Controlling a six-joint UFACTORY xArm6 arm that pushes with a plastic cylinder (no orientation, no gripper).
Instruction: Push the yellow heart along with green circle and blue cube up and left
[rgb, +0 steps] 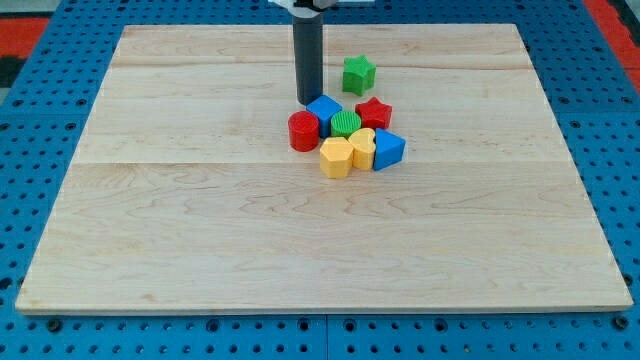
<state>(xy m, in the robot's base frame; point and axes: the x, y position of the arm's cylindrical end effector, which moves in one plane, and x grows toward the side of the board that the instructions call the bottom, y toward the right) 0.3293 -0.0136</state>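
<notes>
Yellow hexagon block (336, 157) lay nearest; our rod end effector, grasping nothing, had its tip (308, 102) up-left of the blue cube (323, 109), so we judged it must circle below the yellow heart (363, 148).

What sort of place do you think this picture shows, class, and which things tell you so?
Probably a robotics lab bench: a pale wooden board lies on a blue perforated mounting plate, and my tip stands beside a cluster of small coloured blocks such as the blue cube.
</notes>
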